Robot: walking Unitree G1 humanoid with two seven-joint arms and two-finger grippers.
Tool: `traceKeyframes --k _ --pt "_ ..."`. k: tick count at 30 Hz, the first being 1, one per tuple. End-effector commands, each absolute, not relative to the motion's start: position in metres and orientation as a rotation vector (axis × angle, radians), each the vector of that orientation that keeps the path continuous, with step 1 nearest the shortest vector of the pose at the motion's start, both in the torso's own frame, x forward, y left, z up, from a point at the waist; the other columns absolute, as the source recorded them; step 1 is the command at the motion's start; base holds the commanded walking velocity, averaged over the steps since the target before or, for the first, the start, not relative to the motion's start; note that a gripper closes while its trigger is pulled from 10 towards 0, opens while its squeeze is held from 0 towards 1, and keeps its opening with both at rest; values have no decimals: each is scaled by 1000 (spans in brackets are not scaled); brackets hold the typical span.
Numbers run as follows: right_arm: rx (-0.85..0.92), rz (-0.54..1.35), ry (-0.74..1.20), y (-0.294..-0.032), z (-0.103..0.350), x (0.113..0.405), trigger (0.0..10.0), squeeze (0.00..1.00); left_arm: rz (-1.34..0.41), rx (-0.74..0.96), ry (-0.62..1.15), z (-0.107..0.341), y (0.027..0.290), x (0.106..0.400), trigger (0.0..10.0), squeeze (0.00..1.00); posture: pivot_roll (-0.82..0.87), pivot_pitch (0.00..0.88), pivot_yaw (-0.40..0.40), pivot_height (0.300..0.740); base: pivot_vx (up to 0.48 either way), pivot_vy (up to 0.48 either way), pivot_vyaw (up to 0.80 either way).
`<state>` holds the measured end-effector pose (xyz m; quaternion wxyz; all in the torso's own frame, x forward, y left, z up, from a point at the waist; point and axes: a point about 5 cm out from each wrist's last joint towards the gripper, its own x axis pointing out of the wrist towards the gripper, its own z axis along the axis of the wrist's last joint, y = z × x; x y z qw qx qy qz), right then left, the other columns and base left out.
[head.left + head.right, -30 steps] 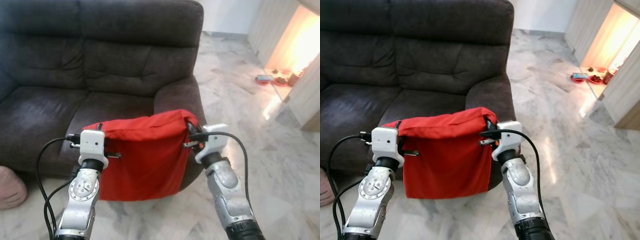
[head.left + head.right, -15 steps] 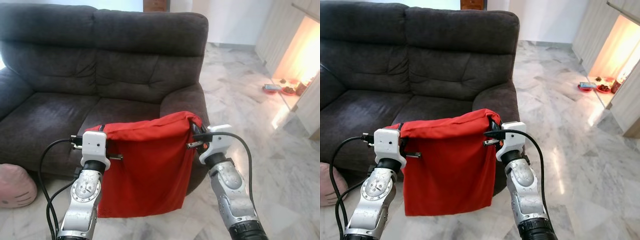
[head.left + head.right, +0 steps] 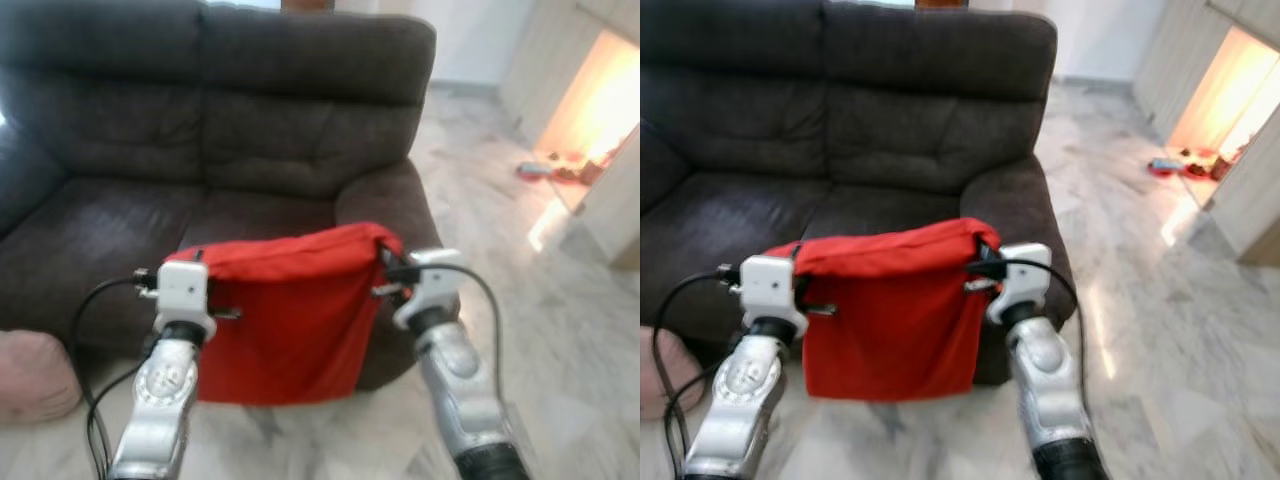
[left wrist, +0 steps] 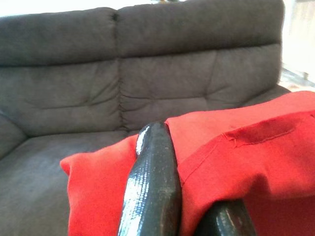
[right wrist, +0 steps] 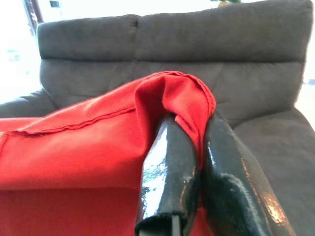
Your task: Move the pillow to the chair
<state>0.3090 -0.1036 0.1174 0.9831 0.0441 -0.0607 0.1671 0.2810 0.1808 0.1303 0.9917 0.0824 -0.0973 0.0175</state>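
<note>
While your left gripper (image 4: 184,196) pinches one top corner of the limp red fabric pillow (image 3: 285,315) and your right gripper (image 5: 197,162) clamps the other, you have it hanging between both arms, off the pale marble floor (image 3: 560,300), just before the dark grey fabric two-seat sofa (image 3: 200,130). A pink cushion (image 3: 35,375) lies at your left.

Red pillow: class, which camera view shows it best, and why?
The left eye view: the whole red pillow hangs between the left end effector and right end effector. The right eye view is similar. Each wrist view shows one pinched corner.
</note>
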Motion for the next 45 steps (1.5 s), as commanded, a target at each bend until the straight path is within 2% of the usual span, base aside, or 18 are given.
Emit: traceKeyframes --k 1,35,42,45 --pt "85 308 -175 -113 129 313 10000 0 0 156 -319 157 169 284 10000 0 61 10 -27 740 0 0 0" --pt "55 368 -212 -106 134 312 10000 0 5 152 -376 172 164 284 10000 0 65 0 -22 740 0 0 0" --pt "71 400 -219 -102 135 310 10000 0 5 153 -378 173 164 284 10000 0 67 0 -23 740 69 0 694" --pt "79 398 -215 -102 135 310 10000 0 7 154 -380 173 164 283 10000 0 67 0 -23 740 245 0 0"
